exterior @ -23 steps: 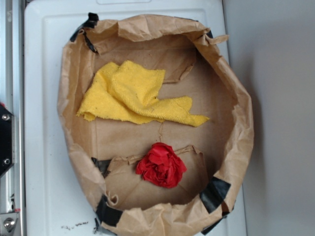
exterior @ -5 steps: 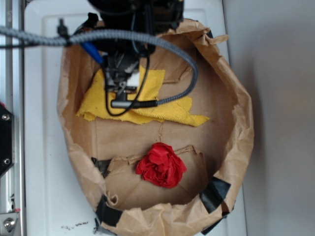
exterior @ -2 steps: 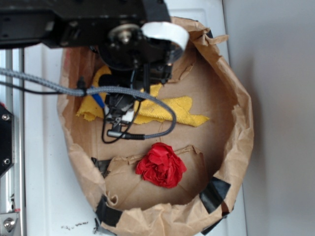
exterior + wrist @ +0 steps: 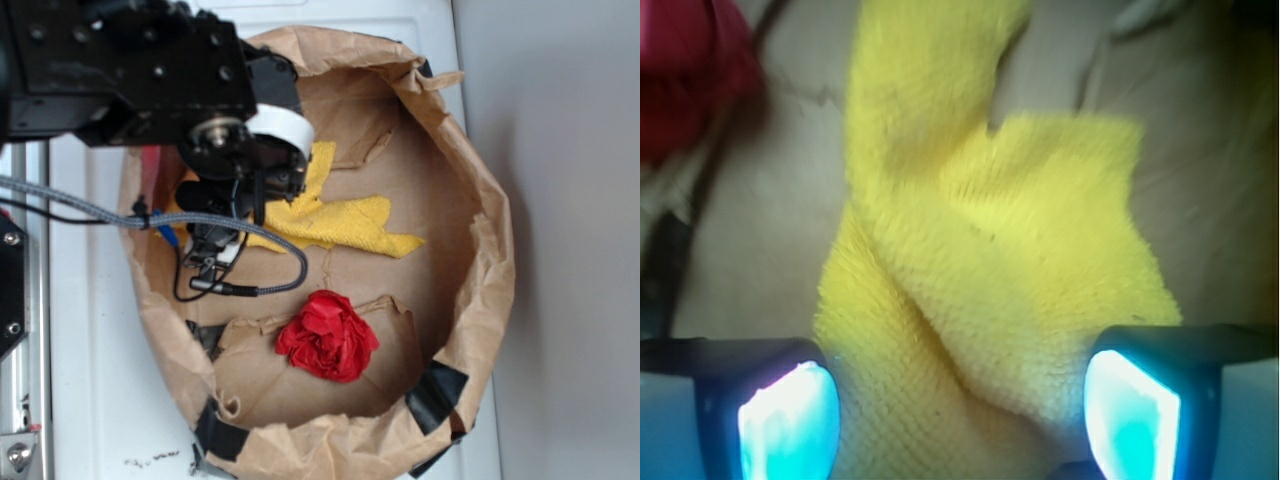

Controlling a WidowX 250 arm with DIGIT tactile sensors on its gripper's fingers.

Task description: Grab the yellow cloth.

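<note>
Claw (image 4: 960,400) standing wide open, its two lit fingertips (image 4: 790,420) showing at the lower corners of the wrist view with the yellow cloth (image 4: 980,280) filling the gap between them. Nothing is being gripped yet; whether the pads are already touching the fabric cannot be told, though the cloth is lying directly under and ahead of the claw. In the exterior view the claw (image 4: 215,245) is hanging over the near end of the yellow cloth (image 4: 340,222), whose pointed corner is trailing away from it across the floor of the paper bag (image 4: 480,300). The red wad (image 4: 328,335) is sitting off to one side of the claw, apart from the cloth, and the bag itself is resting on the white counter (image 4: 80,380).

The step in hand appears to be the closing grasp. Doing it well probably means pressing down until the raised fold running between the fingertips is being pinched, not just the nap, and closing squarely so the soft terry is bunching inward instead of sliding out.
</note>
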